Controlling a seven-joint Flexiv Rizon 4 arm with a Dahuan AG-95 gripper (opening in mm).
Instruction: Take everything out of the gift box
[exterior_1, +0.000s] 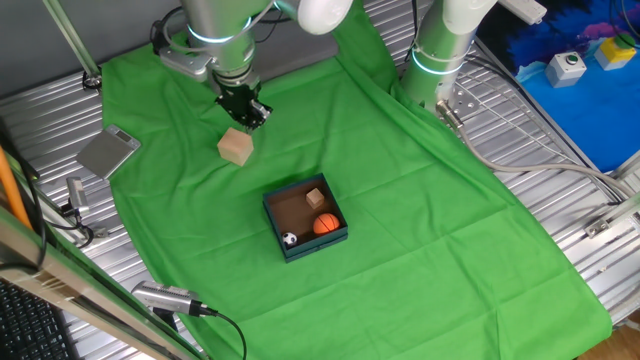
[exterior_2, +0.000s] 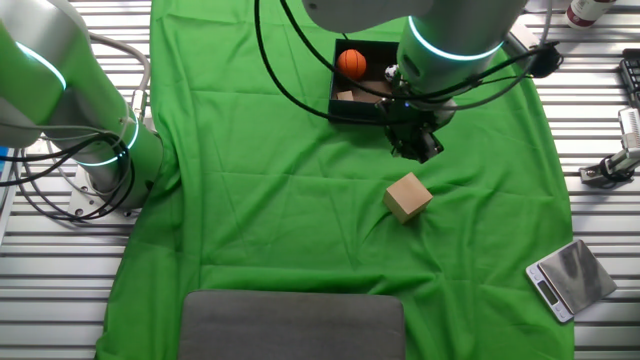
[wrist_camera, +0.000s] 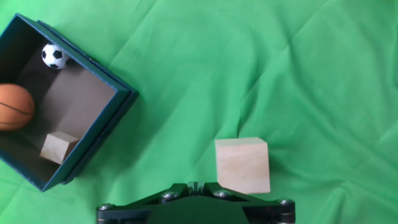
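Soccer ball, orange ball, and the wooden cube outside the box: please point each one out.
Soccer ball (wrist_camera: 54, 55), hand view, its middle.
Orange ball (exterior_1: 326, 224), one fixed view, its middle.
Wooden cube on the cloth (exterior_2: 408, 195), the other fixed view, its top face.

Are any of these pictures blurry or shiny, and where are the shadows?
Hand view: sharp, and the gift box walls shade its brown inside. One fixed view: bright shine on the metal table. The other fixed view: clear, with glare on the silver scale and a soft shadow beside the wooden cube.
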